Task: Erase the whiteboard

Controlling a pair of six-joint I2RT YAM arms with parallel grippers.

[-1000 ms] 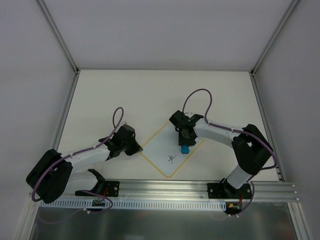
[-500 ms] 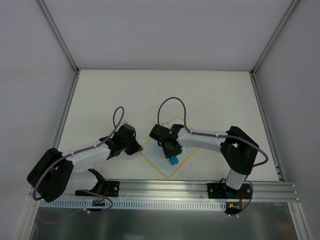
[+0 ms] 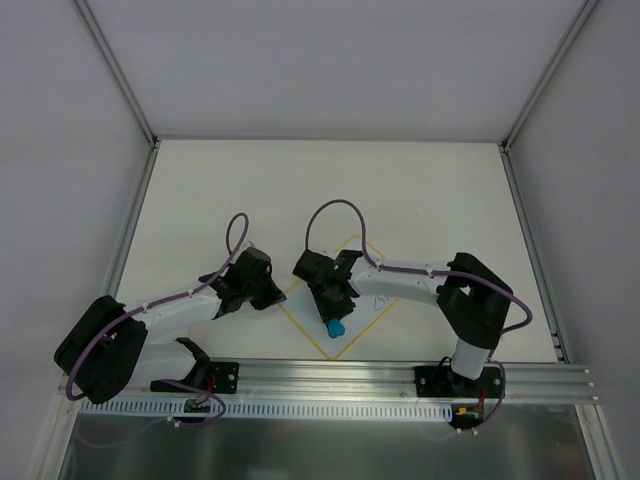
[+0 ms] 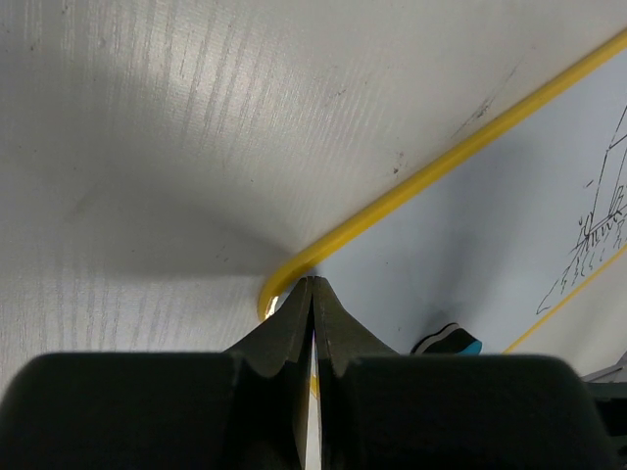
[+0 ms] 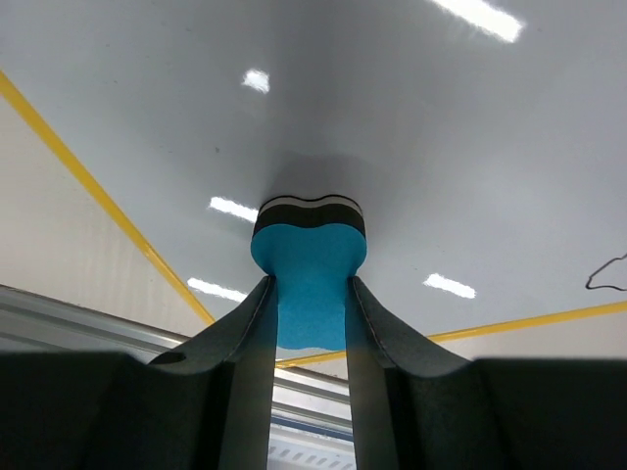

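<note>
The whiteboard [image 3: 308,310] lies diamond-wise on the table, white with a yellow border. My right gripper [image 3: 333,318] is shut on the blue eraser [image 3: 336,327], whose dark felt face presses on the board near its near corner. In the right wrist view the eraser [image 5: 310,264] sits between my fingers [image 5: 245,343] on the whiteboard [image 5: 392,117], with a scribble [image 5: 607,274] at the right edge. My left gripper [image 3: 272,297] is shut, tips at the board's left corner. The left wrist view shows that gripper [image 4: 312,284], the whiteboard [image 4: 470,235], scribbles [image 4: 598,235] and the eraser [image 4: 448,341].
An aluminium rail [image 3: 330,375] runs along the near table edge just beyond the board's near corner. Grey enclosure walls with metal posts [image 3: 120,80] surround the off-white tabletop [image 3: 330,190]. Purple cables loop above both wrists.
My right gripper has dragged the eraser left and toward the near corner across the board. The scribble that showed there a second ago no longer shows. The left arm has not moved.
</note>
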